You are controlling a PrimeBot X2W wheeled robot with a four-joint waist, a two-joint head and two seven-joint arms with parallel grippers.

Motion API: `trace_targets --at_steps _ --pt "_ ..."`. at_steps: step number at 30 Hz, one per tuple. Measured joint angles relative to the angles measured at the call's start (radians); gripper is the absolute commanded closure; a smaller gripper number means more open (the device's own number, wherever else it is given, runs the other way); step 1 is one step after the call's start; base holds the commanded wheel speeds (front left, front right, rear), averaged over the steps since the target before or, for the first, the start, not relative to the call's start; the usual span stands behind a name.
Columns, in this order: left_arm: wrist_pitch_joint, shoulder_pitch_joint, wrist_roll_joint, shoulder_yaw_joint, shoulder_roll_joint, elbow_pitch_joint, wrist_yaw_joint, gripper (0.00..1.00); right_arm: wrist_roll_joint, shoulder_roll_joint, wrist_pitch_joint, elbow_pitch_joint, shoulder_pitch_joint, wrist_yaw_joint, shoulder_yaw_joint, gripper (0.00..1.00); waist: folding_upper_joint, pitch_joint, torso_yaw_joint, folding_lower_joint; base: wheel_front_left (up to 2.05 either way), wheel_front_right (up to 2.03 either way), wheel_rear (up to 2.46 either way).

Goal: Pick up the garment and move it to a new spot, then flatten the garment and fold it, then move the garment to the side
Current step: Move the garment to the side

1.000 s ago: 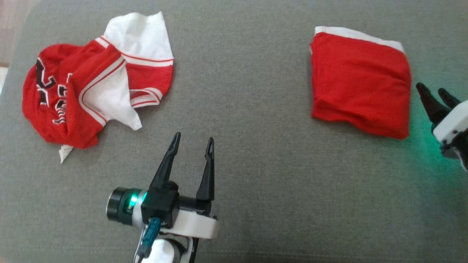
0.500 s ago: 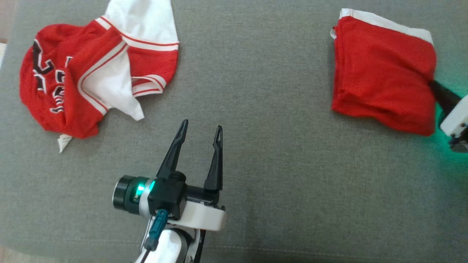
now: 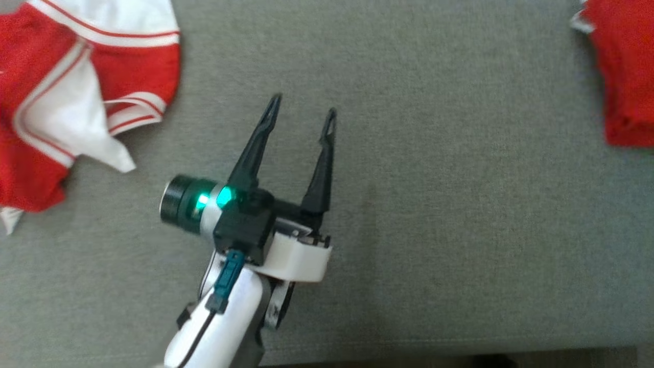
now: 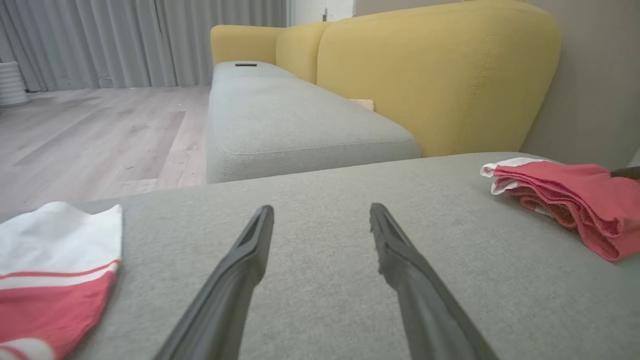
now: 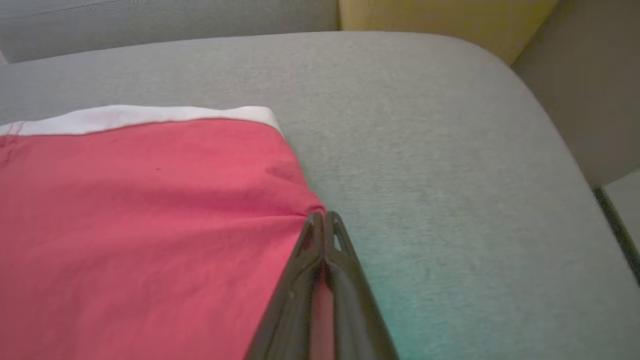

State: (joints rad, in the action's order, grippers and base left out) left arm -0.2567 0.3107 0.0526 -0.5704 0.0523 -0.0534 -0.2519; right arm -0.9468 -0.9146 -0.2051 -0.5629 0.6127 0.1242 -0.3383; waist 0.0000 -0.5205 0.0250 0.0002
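Observation:
The garment (image 5: 150,210) is a folded red piece with a white band along its far edge, lying on the grey cushion (image 3: 434,204). My right gripper (image 5: 320,216) is shut on the garment's right edge, with red cloth showing between its fingers. In the head view the garment (image 3: 626,76) is cut off at the upper right. In the left wrist view it is a layered stack (image 4: 575,192) at the right. My left gripper (image 3: 304,104) stands open over bare cushion in the middle, with nothing between its fingers (image 4: 321,210).
A crumpled red and white jersey (image 3: 66,97) lies at the left, and its hem (image 4: 50,270) shows beside my left fingers. A yellow sofa back (image 4: 440,65) rises beyond the cushion. The wood floor (image 4: 90,130) lies off to the left. The cushion's rounded corner (image 5: 550,115) is close to the garment's right.
My right gripper has gone from open beside the garment to shut on its right edge. The head camera has moved, so the whole picture has shifted and both garments now sit at its edges.

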Motion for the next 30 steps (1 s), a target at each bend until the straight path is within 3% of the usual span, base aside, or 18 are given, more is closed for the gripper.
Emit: trace_targets --at_steps 7,15,16,17,18,23,30 --pt "0.0 0.104 -0.018 -0.035 -0.001 -0.014 0.014 0.0 0.026 -0.059 0.054 -0.027 0.041 0.0 0.072 1.0 0.0 -0.091 -0.039 0.0 0.0 0.0 0.0" --pt "0.0 0.174 -0.018 -0.076 -0.001 -0.051 0.002 0.0 0.097 -0.105 0.103 -0.126 0.06 0.0 0.174 1.0 0.0 -0.169 -0.079 0.0 0.0 0.0 0.0" --pt "0.0 0.176 -0.018 -0.079 -0.001 -0.05 0.001 0.0 0.109 -0.104 0.103 -0.138 0.064 0.0 0.181 0.88 0.0 -0.169 -0.08 0.0 0.0 0.0 0.0" --pt "0.0 0.178 -0.017 -0.082 -0.001 -0.049 0.001 0.0 0.121 -0.102 0.103 -0.145 0.072 0.0 0.184 0.12 0.0 -0.167 -0.079 0.0 0.0 0.0 0.0" --pt "0.0 0.181 -0.017 -0.086 -0.001 -0.048 0.0 0.0 0.144 -0.099 0.116 -0.147 0.081 0.0 0.185 0.0 0.0 -0.163 -0.078 -0.0001 0.0 0.0 0.0" --pt "0.0 0.183 -0.016 -0.082 -0.001 -0.031 -0.005 0.0 0.321 -0.033 0.241 -0.16 0.163 0.0 0.213 0.0 0.0 -0.12 -0.069 -0.0002 0.0 0.0 0.0" --pt "0.0 0.047 0.036 -0.006 -0.002 0.026 -0.022 0.0 0.411 0.208 0.333 -0.11 0.149 0.0 0.105 0.0 0.0 0.01 -0.052 -0.0002 0.0 0.0 0.0"
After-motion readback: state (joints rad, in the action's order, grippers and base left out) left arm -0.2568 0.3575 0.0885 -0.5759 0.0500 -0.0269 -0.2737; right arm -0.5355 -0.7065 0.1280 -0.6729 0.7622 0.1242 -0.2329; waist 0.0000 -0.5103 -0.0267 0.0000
